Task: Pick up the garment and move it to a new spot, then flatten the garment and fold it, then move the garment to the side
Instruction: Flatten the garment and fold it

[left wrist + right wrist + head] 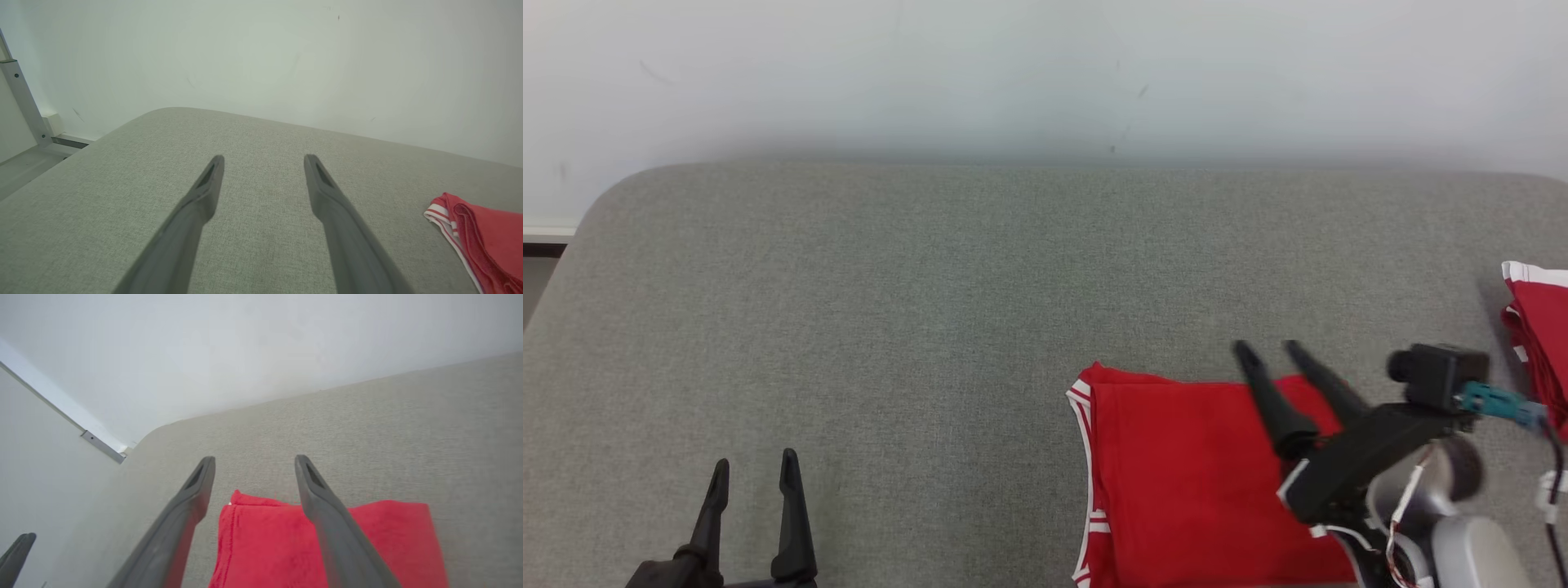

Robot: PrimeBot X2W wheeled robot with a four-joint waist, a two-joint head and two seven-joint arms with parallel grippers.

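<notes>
Two tools, both spread wide, both empty.

(a) right tool (1266, 346) (254, 458): angled in from lower right of head view, fingers crossing far-right part of garment (1176, 474) (265, 543), tips past its far edge over bare cover. Contact w/ cloth not discernible.

(b) left tool (755, 459) (264, 157): at near-left of tabletop (890, 310), fingers over bare grey fabric cover, well apart from garment.

(c) garment: red w/ white striped trim, folded to a neat rectangle, flat on near-right part of tabletop. Trimmed edge toward left tool; near end cut off by btm of head view.

(d) second red cloth (1539, 327) w/ white trim at far right edge, apart from garment. Pale wall (1045, 73) behind.

Handling (judged): light, soft, limp knit, no stiffness, so apt to sag & unfold if lifted by one pt. Some drag likely on fabric cover, so sliding apt to ruck lower layers. Not fragile, not slippery.

Best hold (judged): pinch through all layers at a folded edge, pref. two corners of same edge w/ both tools. Loose trimmed hem best avoided, since top layer alone would peel open.

Stage (judged): fold done; shift to side pending or complete, cannot tell.
</notes>
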